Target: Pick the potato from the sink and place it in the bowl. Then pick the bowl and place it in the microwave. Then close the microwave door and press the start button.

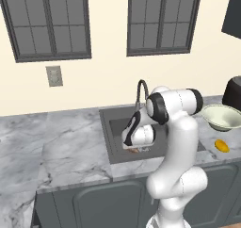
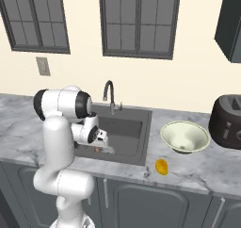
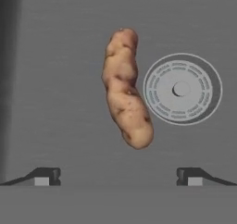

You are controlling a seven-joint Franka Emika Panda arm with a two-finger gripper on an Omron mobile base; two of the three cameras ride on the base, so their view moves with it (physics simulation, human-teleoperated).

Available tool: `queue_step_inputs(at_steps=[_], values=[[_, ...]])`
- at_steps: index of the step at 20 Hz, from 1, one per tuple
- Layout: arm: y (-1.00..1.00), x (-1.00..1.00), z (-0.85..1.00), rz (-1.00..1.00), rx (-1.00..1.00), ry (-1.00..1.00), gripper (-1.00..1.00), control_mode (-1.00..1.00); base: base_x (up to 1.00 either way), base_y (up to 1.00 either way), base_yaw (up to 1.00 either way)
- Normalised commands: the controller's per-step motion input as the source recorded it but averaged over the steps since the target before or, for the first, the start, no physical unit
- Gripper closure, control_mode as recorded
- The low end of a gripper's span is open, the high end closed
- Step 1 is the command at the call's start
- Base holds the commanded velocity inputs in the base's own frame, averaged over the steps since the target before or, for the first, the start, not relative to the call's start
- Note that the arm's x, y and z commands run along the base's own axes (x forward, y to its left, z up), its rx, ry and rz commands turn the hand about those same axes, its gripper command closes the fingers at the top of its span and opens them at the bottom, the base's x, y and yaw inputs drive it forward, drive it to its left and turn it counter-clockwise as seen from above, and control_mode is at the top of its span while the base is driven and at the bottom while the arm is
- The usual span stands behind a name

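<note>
The potato (image 3: 124, 90), an oblong orange-brown lump, lies on the floor of the dark grey sink (image 3: 55, 79) beside the round drain (image 3: 182, 89). My gripper (image 3: 118, 177) hangs open right above it, fingertips (image 3: 46, 177) spread wide on either side, touching nothing. From the base views, the hand (image 1: 140, 136) is lowered into the sink (image 1: 117, 128), and a sliver of potato (image 1: 135, 150) peeks out below it. The pale cream bowl (image 1: 222, 116) stands on the counter right of the sink and holds nothing. The microwave is out of view.
A brighter yellow-orange rounded item (image 1: 221, 146) lies on the counter in front of the bowl. A dark toaster (image 2: 229, 122) stands right of the bowl. The gooseneck faucet (image 2: 110, 96) rises behind the basin. Marble counter (image 1: 52, 142) stretches to the left.
</note>
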Motion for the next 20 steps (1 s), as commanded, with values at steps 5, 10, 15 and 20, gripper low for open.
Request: queue_step_inputs(at_steps=[5,10,15,20], values=[[0.0,0.26,-0.29,0.0,0.0,-0.06,-1.0,-1.0,0.0,0.0,0.0],[0.0,0.32,-0.11,0.0,-0.01,-0.13,-1.0,-1.0,0.0,0.0,0.0],[0.0,0.26,-0.33,0.0,0.0,-0.06,-1.0,-1.0,0.0,0.0,0.0],[0.0,0.24,-0.2,0.0,0.0,-0.02,-1.0,-1.0,0.0,0.0,0.0]])
